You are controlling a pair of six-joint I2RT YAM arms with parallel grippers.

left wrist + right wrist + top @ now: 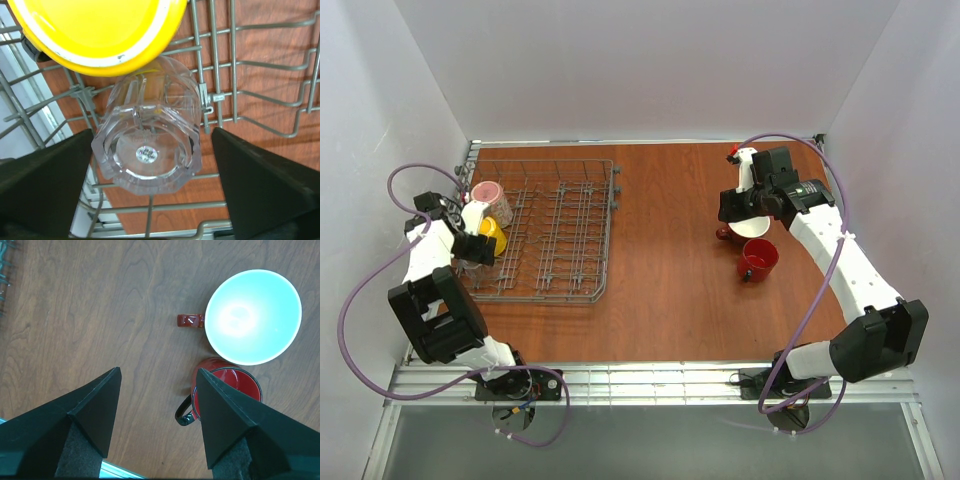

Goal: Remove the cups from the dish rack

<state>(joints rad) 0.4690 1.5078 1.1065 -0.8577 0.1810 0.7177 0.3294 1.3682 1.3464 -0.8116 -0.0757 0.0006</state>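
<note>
Left jaws hang spread wide over the rack [545,228] at the left of the overhead view, the tumbler [147,150] between them, holding nothing yet; the glass rests on the wires with its base toward the wrist camera. The finger at frame left [45,185] sits just beside the glass, and contact cannot be told; the yellow mug [95,35] fills the top of that frame, its rim overlapping the tumbler's far end; the pink mug [487,192] sits in the rack's upper-left corner. At the right of the table [660,290] the right jaws are released and empty above bare wood; the white-lined mug [252,317] stands upright at upper right of the wrist view, handle pointing left; the red mug [227,392] sits just below it, partly behind a finger; both stand on the table, well apart from the rack.
</note>
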